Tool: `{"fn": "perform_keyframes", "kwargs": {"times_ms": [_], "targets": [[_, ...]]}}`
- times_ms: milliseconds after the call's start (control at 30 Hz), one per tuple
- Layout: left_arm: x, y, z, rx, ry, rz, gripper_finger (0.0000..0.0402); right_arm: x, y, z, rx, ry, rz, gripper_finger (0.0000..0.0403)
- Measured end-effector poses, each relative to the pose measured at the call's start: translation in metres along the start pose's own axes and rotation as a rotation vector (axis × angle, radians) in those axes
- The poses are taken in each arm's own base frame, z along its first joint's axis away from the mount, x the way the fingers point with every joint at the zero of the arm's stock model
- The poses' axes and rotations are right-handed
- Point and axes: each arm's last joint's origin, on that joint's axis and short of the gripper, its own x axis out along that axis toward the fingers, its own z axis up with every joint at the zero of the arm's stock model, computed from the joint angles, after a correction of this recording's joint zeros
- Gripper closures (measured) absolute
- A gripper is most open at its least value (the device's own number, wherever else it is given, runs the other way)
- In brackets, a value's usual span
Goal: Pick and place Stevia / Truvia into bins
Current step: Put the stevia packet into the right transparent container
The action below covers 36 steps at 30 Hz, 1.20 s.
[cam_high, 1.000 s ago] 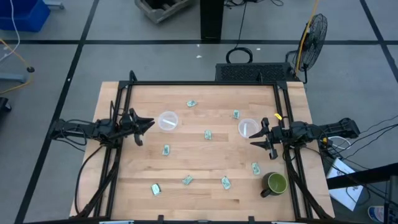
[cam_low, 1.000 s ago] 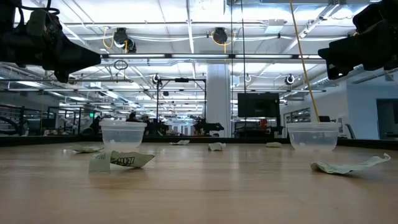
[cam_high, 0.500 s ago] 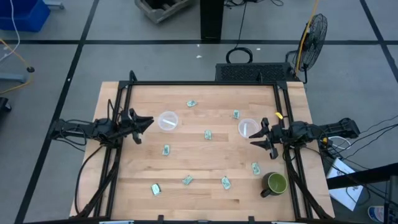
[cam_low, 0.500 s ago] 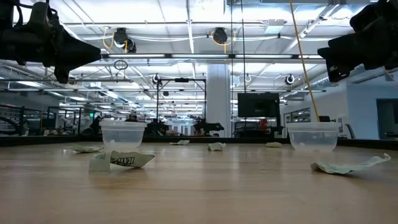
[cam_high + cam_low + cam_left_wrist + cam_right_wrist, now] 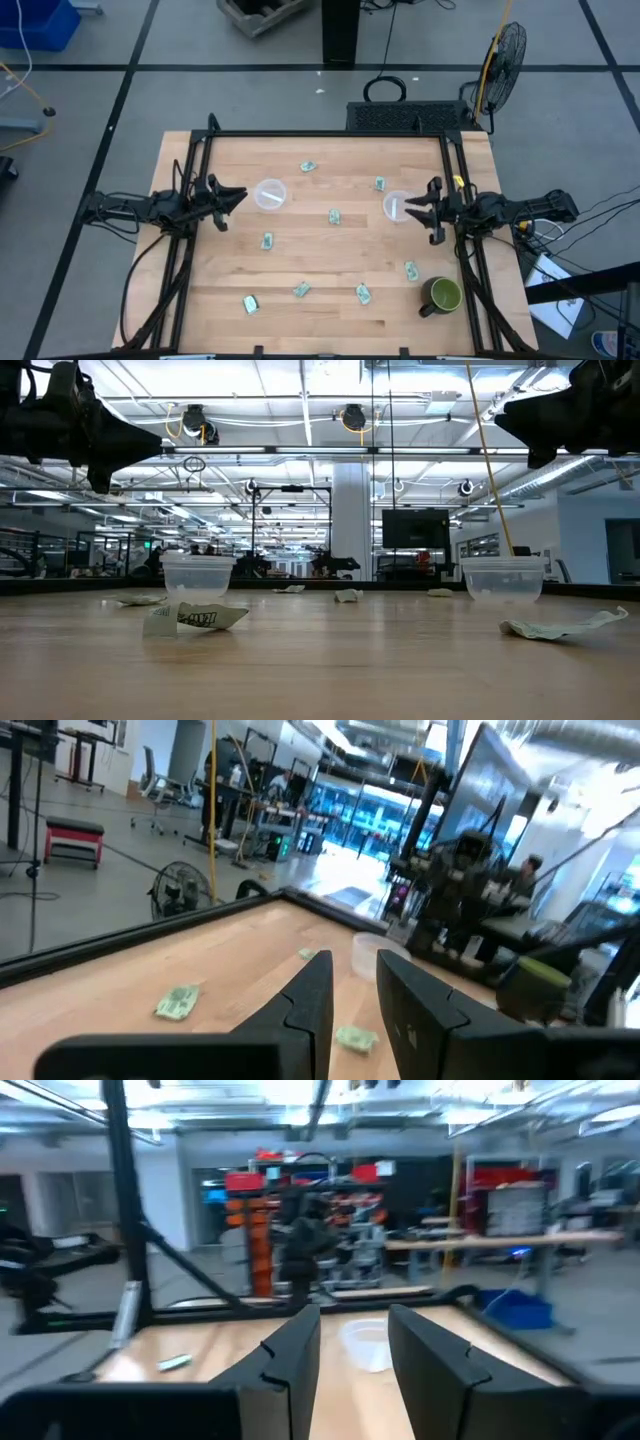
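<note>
barely started: sachets [image 5: 333,216] lie loose between both cups [image 5: 270,194], left gripper [image 5: 232,199] and right gripper [image 5: 414,209] slightly open, empty.

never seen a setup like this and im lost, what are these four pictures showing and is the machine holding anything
It is a robot with two dark arms at a wooden table. One picture looks straight down, one looks level across the tabletop, and two come from cameras on the arms' wrists.

On the table lie small green-and-white sachets, such as one near the middle, two clear plastic cups, and a green mug in a corner.

The left end effector hangs in the air beside the left cup; the right end effector hangs by the right cup. Both are open and hold nothing.
</note>
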Motion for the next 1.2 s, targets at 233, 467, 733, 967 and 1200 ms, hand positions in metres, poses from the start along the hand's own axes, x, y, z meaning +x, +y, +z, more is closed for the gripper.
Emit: {"fn": "perform_keyframes", "kwargs": {"times_ms": [233, 467, 733, 967, 1200], "targets": [[0.0, -0.001, 0.004, -0.136, -0.038, -0.005, 0.0316, 0.006, -0.005, -0.007, -0.097, 0.097, -0.147, 0.0287], [-0.003, -0.005, 0.026, -0.112, -0.207, -0.02, 0.0316, 0.038, -0.013, 0.025, -0.181, 0.253, -0.174, 0.0287], [0.007, -0.02, 0.074, 0.012, -0.073, 0.126, 0.0316, 0.094, -0.049, 0.025, -0.24, 0.609, -0.305, 0.0287], [0.039, -0.034, 0.089, 0.133, 0.096, 0.264, 0.0316, 0.132, -0.083, 0.016, -0.176, 0.954, -0.3, 0.0287], [0.068, -0.04, 0.075, 0.119, 0.145, 0.291, 0.0316, 0.15, -0.091, 0.007, -0.132, 1.289, -0.262, 0.0287]]}}
